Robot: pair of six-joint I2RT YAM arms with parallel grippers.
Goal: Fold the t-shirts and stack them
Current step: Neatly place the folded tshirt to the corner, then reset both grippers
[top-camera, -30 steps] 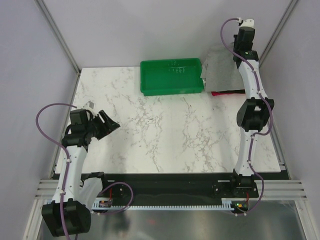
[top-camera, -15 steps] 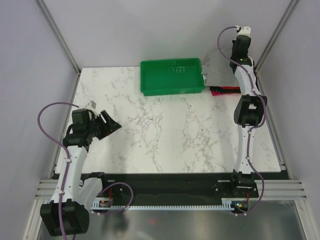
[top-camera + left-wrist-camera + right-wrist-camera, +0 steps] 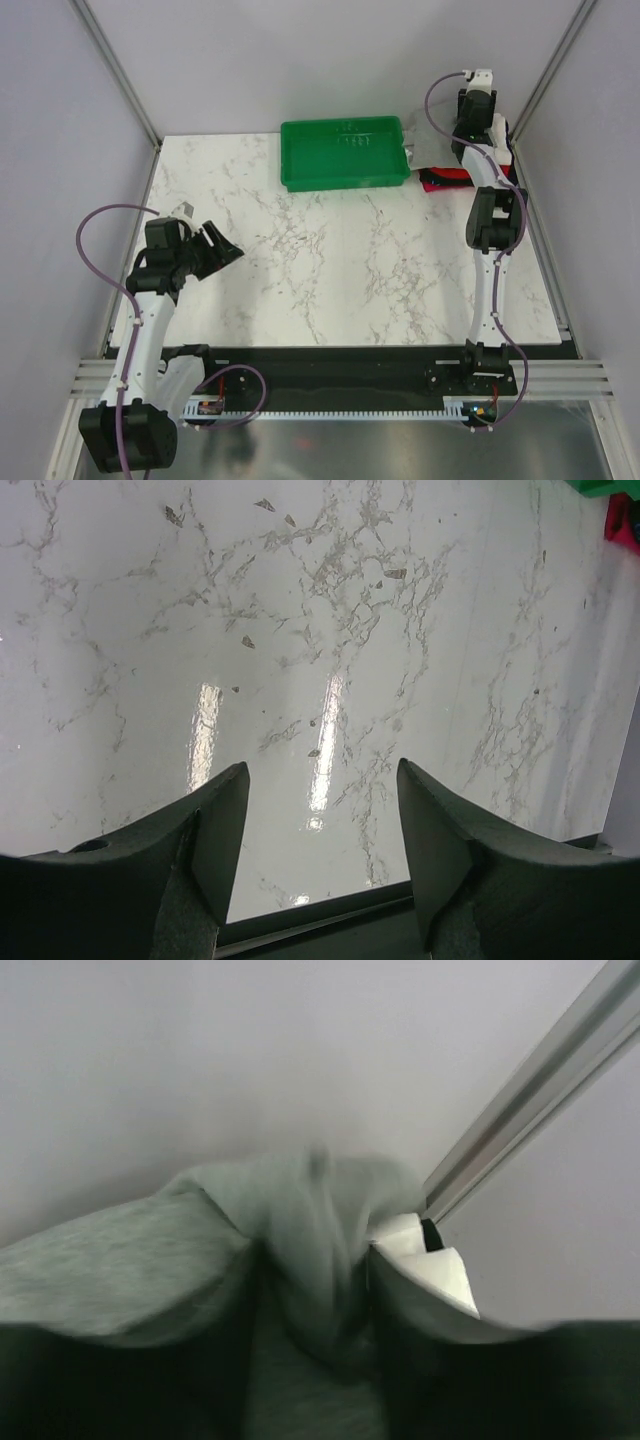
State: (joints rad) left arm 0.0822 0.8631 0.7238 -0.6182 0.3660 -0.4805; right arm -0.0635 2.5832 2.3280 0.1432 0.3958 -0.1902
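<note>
Grey t-shirt [image 3: 428, 140]: apparently the stacking step, far right.
Right hand [image 3: 315, 1300] straddles bunched cloth, grip unclear; left hand [image 3: 320, 820] agape, empty; next, withdraw cleanly.

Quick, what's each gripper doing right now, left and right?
Left gripper: open, holding nothing.
Right gripper: grey t-shirt bunched between its fingers; gripped or loose cannot be told.
</note>
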